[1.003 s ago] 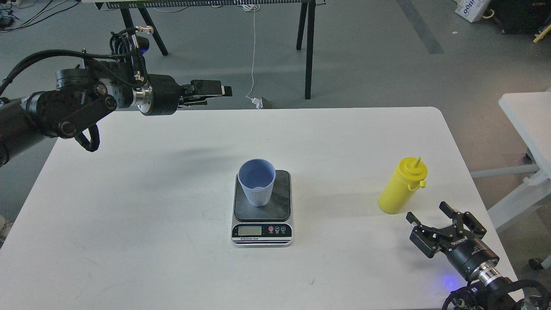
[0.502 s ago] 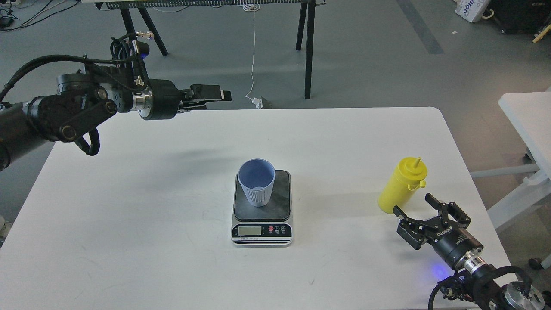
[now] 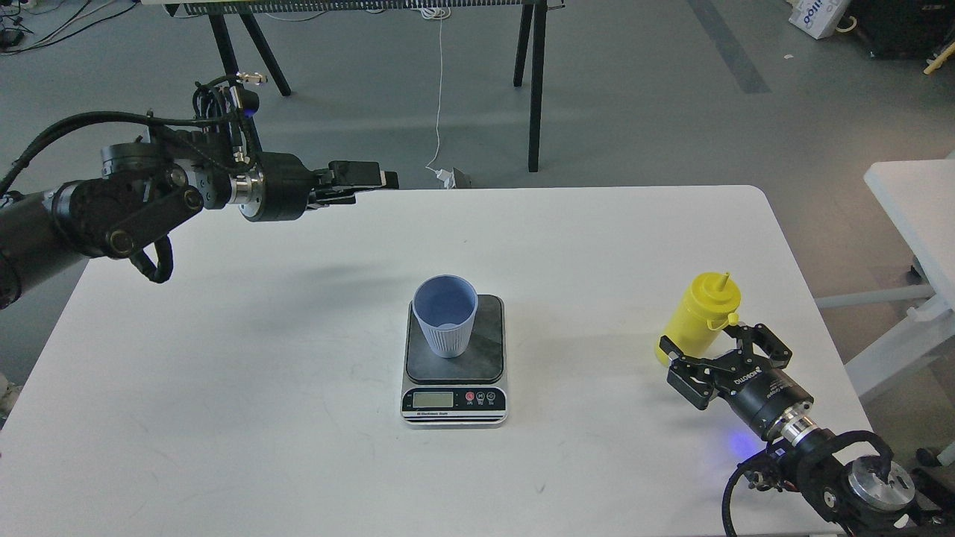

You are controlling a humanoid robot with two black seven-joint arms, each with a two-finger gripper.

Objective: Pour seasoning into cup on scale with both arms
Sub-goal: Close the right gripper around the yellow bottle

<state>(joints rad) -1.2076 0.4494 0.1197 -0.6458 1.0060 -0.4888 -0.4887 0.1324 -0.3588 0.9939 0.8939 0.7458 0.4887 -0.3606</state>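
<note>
The yellow seasoning bottle (image 3: 699, 317) stands upright at the right of the white table, nozzle up. My right gripper (image 3: 706, 340) is open, with one finger on each side of the bottle's lower part; I cannot tell if they touch it. The light blue cup (image 3: 445, 315) stands upright and looks empty on the dark platform of the scale (image 3: 486, 339) at the table's middle. My left gripper (image 3: 377, 180) hovers over the table's far left edge, far from the cup, pointing right. It is seen side-on, so its fingers cannot be told apart.
The white table (image 3: 298, 343) ends close behind the bottle on the right. A second white table (image 3: 914, 198) stands to the right. Black table legs (image 3: 534, 89) and a white cable (image 3: 439, 97) are on the floor behind.
My right gripper has moved forward and left from the table's front right corner until its open fingers flank the bottle. My left gripper has sunk slightly.
</note>
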